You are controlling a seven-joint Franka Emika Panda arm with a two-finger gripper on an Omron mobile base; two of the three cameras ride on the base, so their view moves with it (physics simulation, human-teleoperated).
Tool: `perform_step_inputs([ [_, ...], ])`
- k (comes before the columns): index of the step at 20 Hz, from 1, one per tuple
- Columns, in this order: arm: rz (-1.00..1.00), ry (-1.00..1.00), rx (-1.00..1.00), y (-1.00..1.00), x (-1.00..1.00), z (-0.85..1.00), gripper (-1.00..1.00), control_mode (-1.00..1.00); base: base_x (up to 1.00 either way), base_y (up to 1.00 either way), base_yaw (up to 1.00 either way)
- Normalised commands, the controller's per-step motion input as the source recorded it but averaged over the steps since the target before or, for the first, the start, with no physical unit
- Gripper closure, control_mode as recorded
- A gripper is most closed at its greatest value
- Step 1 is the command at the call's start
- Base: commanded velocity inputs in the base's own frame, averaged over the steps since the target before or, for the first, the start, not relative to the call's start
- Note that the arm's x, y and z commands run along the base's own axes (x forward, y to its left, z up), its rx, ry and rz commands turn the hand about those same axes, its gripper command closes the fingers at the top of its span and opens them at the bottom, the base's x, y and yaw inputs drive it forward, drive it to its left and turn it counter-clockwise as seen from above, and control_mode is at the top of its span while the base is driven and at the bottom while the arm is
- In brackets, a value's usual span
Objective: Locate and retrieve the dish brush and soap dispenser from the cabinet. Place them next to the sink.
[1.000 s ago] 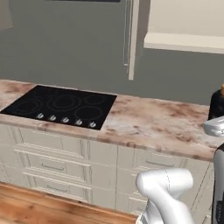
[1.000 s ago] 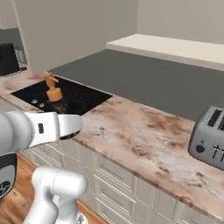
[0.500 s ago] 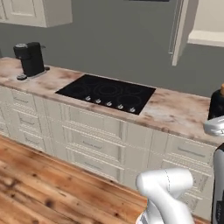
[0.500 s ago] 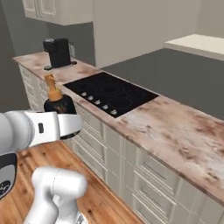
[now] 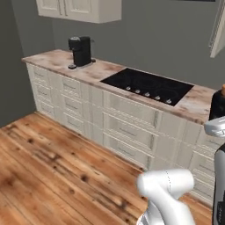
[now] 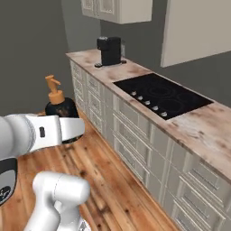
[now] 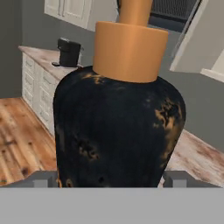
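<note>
Soap dispenser point(image 7: 118, 127), a squat black bottle with a copper-orange pump top, is seen upright and close up across the centre of the hand view, gripped between the two dark fingertips point(image 7: 43, 178) at the bottom edge. In the right base view the same bottle point(image 6: 61, 108) sits at centre left, above the wooden floor point(image 6: 122, 185), with its orange nozzle pointing left; the gripper point(image 6: 67, 128) is clamped around the bottle's lower body at the end of the white arm. In the left base view the bottle point(image 5: 217, 105) is glimpsed at the right edge, partly cut off. A long marbled pink-beige countertop point(image 6: 203, 131) over cream drawer fronts point(image 5: 127, 132) is seen running from upper left to lower right, with a black glass cooktop point(image 6: 162, 94) set into it and a black coffee machine point(image 6: 109, 50) standing at its far end. Cream wall cupboards point(image 5: 81, 9) are mounted at the top of the frame above the coffee machine.
</note>
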Motion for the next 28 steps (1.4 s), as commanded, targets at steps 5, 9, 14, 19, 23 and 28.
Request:
perform_step_inputs([
  [5, 0.0, 0.0, 0.0, 0.0, 0.0, 0.0, 1.0, 1.0, -0.14, 0.43, 0.44],
  [9, 0.0, 0.0, 0.0, 0.0, 0.0, 0.0, 1.0, 1.0, 0.0, 0.11, 0.5],
  [14, 0.0, 0.0, 0.0, 0.0, 0.0, 0.0, 1.0, 1.0, 0.0, 0.11, 0.5],
  [19, 0.0, 0.0, 0.0, 0.0, 0.0, 0.0, 1.0, 1.0, 0.0, 0.1, 0.5],
  [23, 0.0, 0.0, 0.0, 0.0, 0.0, 0.0, 1.0, 1.0, 0.0, 0.1, 0.5],
  [28, 0.0, 0.0, 0.0, 0.0, 0.0, 0.0, 1.0, 1.0, -0.01, 0.16, 0.5],
])
